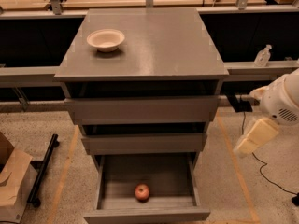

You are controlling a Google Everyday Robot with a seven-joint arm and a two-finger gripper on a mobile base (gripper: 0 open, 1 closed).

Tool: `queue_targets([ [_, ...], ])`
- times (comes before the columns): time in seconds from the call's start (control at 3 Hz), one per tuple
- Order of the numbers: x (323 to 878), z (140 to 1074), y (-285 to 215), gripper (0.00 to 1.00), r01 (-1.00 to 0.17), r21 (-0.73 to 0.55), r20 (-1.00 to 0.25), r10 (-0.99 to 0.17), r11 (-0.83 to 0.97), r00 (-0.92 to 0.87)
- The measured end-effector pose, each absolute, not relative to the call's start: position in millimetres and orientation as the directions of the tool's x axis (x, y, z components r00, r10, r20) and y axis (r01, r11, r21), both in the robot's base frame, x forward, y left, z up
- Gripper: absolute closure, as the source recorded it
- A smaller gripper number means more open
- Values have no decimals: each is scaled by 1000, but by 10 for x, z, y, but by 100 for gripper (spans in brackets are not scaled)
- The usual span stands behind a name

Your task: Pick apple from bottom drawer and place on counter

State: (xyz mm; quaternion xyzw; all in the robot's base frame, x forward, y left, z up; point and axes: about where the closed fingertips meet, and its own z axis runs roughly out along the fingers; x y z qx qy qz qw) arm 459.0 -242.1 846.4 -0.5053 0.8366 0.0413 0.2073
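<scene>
The claw (240, 102) (wide or narrow, I cannot tell) hangs right of the cabinet (140, 110) and needs lowering straight over the apple (142, 192) in the bottom drawer (112, 183).

One apple (142, 192). One bottom drawer (140, 171), two other drawers (142, 110) above it, three total. One white bowl (105, 39), one grey tabletop (163, 45). One bottle (262, 56). One cardboard box (14, 181). One gripper (252, 139), right of the cabinet.
</scene>
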Motion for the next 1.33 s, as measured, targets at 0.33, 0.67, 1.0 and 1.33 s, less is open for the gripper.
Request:
queue_targets([
  [0.33,4658,7911,-2167,0,-847,6,-500,-733,531,-462],
  [0.67,4753,7337,-1918,0,-832,84,-529,-683,548,-503],
  [1.0,4768,6755,-1826,0,-770,180,-522,-604,612,-602],
  [1.33,4782,6723,-1821,0,-765,182,-523,-598,617,-607],
])
